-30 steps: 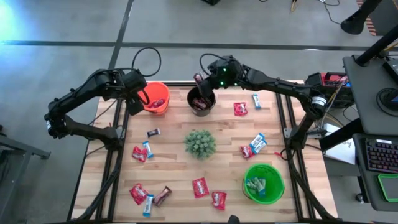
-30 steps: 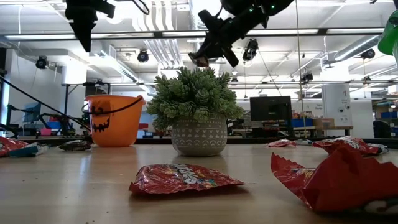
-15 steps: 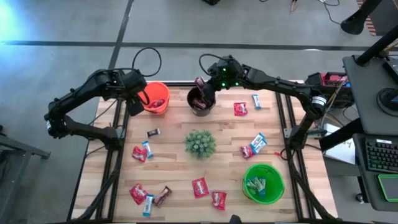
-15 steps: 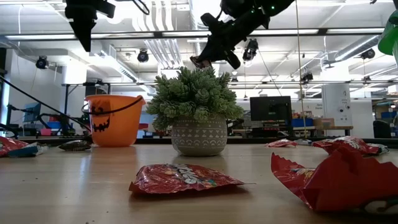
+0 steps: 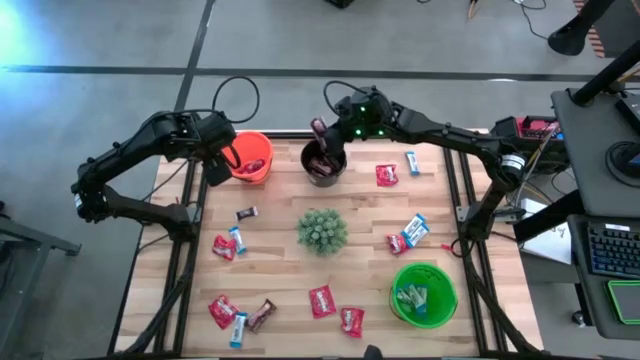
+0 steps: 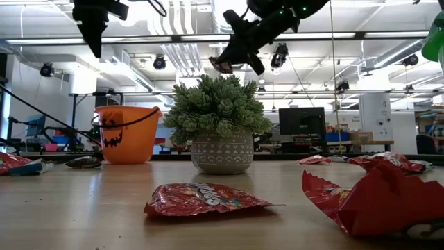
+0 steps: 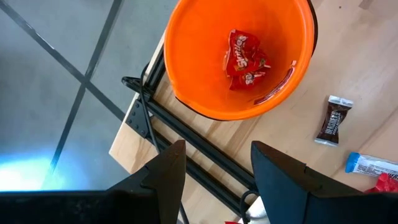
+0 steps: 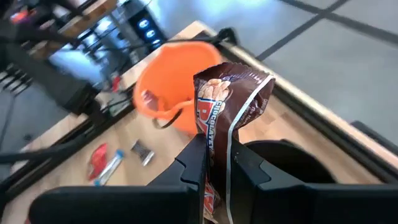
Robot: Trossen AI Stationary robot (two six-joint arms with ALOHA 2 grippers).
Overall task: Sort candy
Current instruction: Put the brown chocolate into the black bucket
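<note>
My right gripper (image 5: 321, 133) hangs over the black bucket (image 5: 324, 166) at the table's far edge, shut on a dark brown candy (image 8: 231, 102). Over the table's far left corner, beside the orange bucket (image 5: 251, 157), my left gripper (image 7: 214, 169) stands open with nothing between its fingers. Red candy (image 7: 244, 57) lies in the orange bucket. More candy in red (image 5: 387, 175), light blue (image 5: 413, 162) and brown (image 5: 246, 213) wrappers lies loose on the table. My right gripper pinches one end of the brown wrapper (image 8: 217, 146) between its two fingers. They come slanting down from the table's right side. The rest of the wrapper sticks out past the fingertips (image 8: 196, 158), crumpled, lifted clear above the black bucket (image 8: 292, 163).
A spiky green plant (image 5: 322, 230) in a pot stands at the table's middle. A green bucket (image 5: 424, 293) holding light blue candy sits near the front right. Loose candy is scattered along the front (image 5: 322, 300) and left (image 5: 224, 246).
</note>
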